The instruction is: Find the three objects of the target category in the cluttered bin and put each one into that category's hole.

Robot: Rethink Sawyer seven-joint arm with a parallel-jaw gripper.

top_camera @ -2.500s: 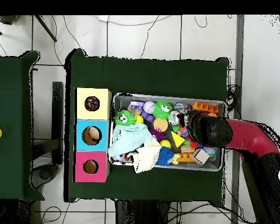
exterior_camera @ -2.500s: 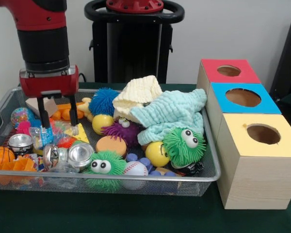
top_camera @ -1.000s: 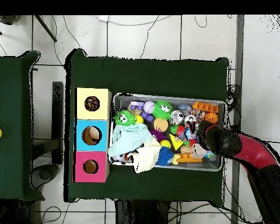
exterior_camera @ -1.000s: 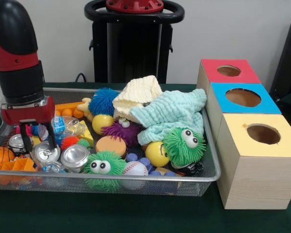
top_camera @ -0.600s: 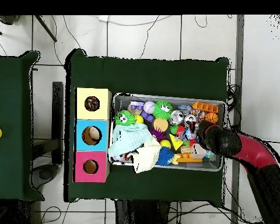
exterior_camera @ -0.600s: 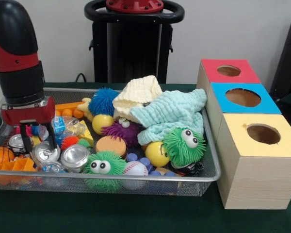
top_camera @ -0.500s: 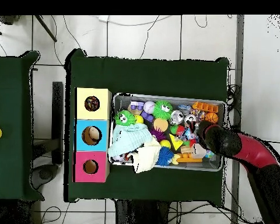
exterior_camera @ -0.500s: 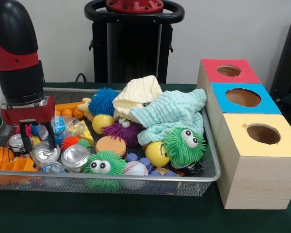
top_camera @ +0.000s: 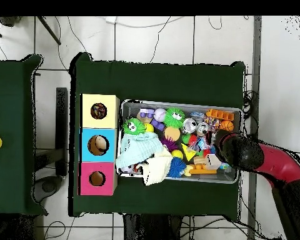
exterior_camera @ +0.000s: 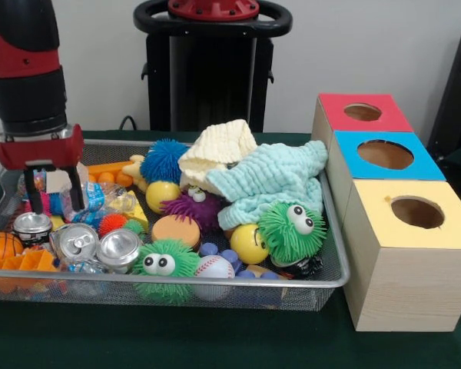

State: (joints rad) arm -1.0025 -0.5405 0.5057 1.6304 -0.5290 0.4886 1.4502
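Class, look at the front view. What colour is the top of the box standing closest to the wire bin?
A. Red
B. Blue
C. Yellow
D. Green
C. The yellow-topped box stands right beside the wire bin, with the blue-topped box and red-topped box lined up behind it.

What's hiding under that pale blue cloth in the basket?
Peeking out beneath the pale blue knitted cloth are a purple fuzzy toy, a yellow ball and a green fuzzy googly-eyed toy. Anything deeper under it is covered.
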